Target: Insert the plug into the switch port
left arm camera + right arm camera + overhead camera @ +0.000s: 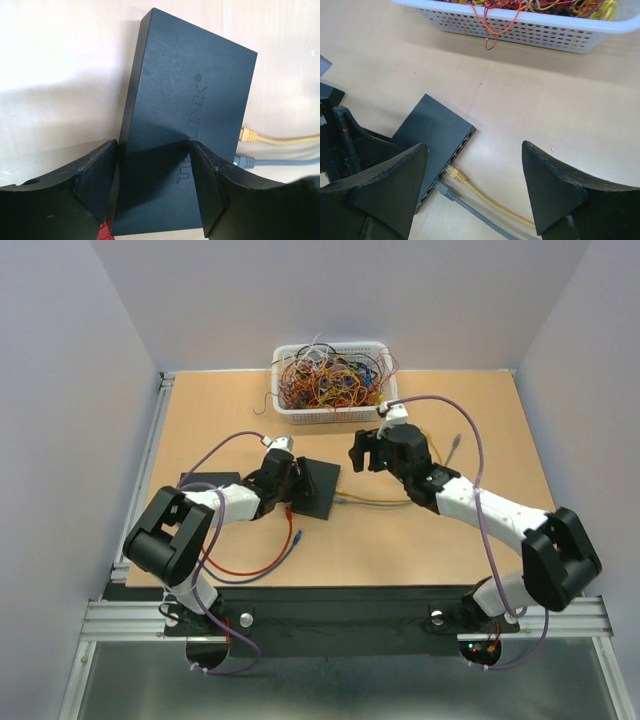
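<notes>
The switch is a flat matte-black box [318,488] in the middle of the table. Its port edge [456,154] faces right. A yellow plug [455,175] and a grey plug [442,190] both sit in ports there, and their cables trail off to the right. My left gripper [155,145] stands open over the box's [185,100] near end, with one finger at its left edge and the other over its top face. My right gripper [474,146] hangs open and empty above the table, right of the port edge.
A white basket [330,380] full of tangled wires stands at the back centre. A red cable [250,570] and a blue one [290,540] loop near the front left. Another flat black box [205,480] lies at the left, behind my left arm.
</notes>
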Action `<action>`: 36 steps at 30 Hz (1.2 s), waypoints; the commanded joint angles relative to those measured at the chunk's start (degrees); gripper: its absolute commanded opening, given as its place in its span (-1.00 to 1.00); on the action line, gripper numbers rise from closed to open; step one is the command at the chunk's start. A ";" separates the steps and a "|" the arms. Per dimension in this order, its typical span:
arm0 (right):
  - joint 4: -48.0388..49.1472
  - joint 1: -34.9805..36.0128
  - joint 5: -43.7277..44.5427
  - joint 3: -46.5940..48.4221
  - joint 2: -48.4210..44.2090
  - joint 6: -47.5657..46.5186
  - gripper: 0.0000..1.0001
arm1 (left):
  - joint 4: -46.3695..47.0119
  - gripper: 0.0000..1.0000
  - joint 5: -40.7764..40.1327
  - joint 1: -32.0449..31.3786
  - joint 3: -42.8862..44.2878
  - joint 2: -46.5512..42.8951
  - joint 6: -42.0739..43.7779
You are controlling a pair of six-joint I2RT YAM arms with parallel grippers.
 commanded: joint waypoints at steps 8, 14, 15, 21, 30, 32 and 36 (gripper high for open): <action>-4.00 -0.28 1.01 -13.15 -20.50 2.85 0.67 | 1.18 0.43 4.16 -6.44 0.38 -3.96 -9.41; -5.15 -0.19 -2.15 -18.08 -30.26 5.49 0.71 | -6.18 0.44 -5.39 -6.44 1.78 -12.99 -5.38; -5.15 -0.11 -3.55 -18.44 -31.06 5.31 0.79 | -7.16 0.44 -6.20 -6.44 1.87 -14.58 -4.59; -6.29 -0.19 -11.99 -19.50 -37.04 7.68 0.88 | -18.21 0.44 -12.69 -6.61 1.79 -30.29 1.74; -11.29 -0.11 -20.09 -18.36 -47.24 10.41 0.96 | -34.57 0.54 -22.28 -6.52 3.44 -52.30 2.72; -15.14 -0.11 -18.34 -16.61 -48.73 11.46 0.96 | -40.70 0.54 -24.04 -6.52 5.64 -53.00 1.75; -21.82 -0.11 -15.70 -13.36 -50.84 12.87 0.97 | -47.31 0.56 -27.82 -6.61 10.74 -53.27 2.90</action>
